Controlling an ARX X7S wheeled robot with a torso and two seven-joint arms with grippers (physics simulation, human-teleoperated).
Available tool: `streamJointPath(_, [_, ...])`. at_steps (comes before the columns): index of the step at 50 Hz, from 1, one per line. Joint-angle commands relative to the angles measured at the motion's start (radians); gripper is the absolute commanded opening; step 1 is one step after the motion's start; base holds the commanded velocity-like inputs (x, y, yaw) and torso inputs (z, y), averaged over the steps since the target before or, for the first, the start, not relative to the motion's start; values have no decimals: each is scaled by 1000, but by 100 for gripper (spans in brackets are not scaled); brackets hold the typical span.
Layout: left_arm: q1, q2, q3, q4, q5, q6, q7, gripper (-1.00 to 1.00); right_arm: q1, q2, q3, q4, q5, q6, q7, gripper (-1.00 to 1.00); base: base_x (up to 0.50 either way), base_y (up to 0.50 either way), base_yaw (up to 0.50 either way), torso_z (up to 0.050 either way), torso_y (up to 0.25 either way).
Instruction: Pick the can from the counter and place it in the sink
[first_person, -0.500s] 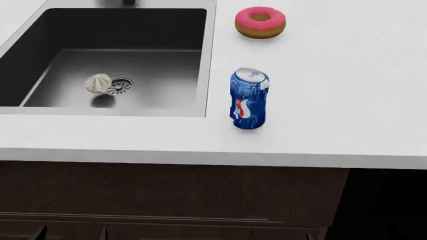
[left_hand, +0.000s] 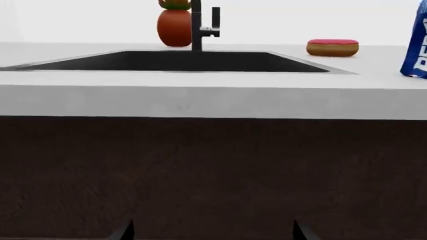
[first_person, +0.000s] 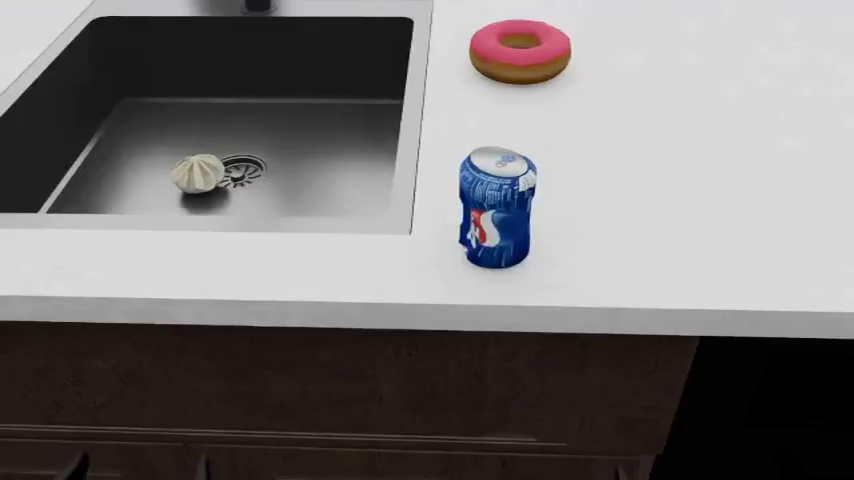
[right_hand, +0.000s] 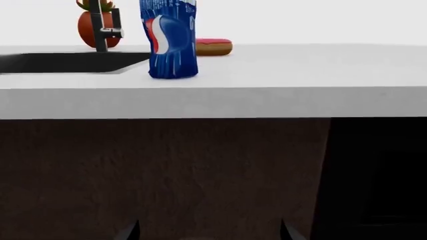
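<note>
The blue can (first_person: 498, 210) stands upright on the white counter (first_person: 667, 200), just right of the sink (first_person: 416, 120); it also shows in the right wrist view as the can (right_hand: 171, 42) and at the edge of the left wrist view as the can (left_hand: 416, 45). Both arms hang low in front of the dark cabinet, below the counter's edge. My left gripper (left_hand: 212, 233) is open with nothing between its fingers. My right gripper (right_hand: 208, 233) is open too, below and a little right of the can. In the head view only dark fingertips (first_person: 200, 468) peek in at the bottom edge.
A pink-iced donut (first_person: 521, 47) lies behind the can. A white garlic-like bulb (first_person: 198, 172) rests by the drain (first_person: 243, 170) on the sink floor. A dark faucet (left_hand: 197, 25) and a red potted plant (left_hand: 175, 25) stand behind the sink. A dark gap (right_hand: 373, 170) opens right of the cabinet.
The head view has stayed still, and the fingertips at its bottom edge show slightly less. The can, donut and bulb have settled slightly lower.
</note>
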Motion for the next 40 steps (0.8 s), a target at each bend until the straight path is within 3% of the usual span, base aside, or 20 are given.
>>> streamJointPath(1, [1,-15,4,82,7,-86,-79,100,-28,26,-26,-106,10,50,33,100,0,0,0,0,0])
streamJointPath(9, [-39,-61,-61,419,-43,-422,-128,100,-36,65,-19,-425,11,289,63,100,0,0,0,0,0])
streamJointPath(14, [-128,-92,-192,558,-132,-658,-166,100,47,97,-18,-557,27,480,54,100,0,0,0,0,0])
streamJointPath(19, [-230,-180,-304,734,-143,-915,-205,100,153,111,7,-618,67,632,46,100,0,0,0,0,0])
streamJointPath(25, [-346,-232,-426,807,-172,-1105,-223,100,300,126,9,-668,76,818,62,100,0,0,0,0,0])
streamJointPath(29, [-434,-261,-429,798,-179,-1237,-244,100,434,131,10,-689,101,967,55,100,0,0,0,0,0])
streamJointPath(40, [-491,-284,-410,804,-138,-1272,-311,100,602,134,35,-719,158,1134,28,100,0,0,0,0,0])
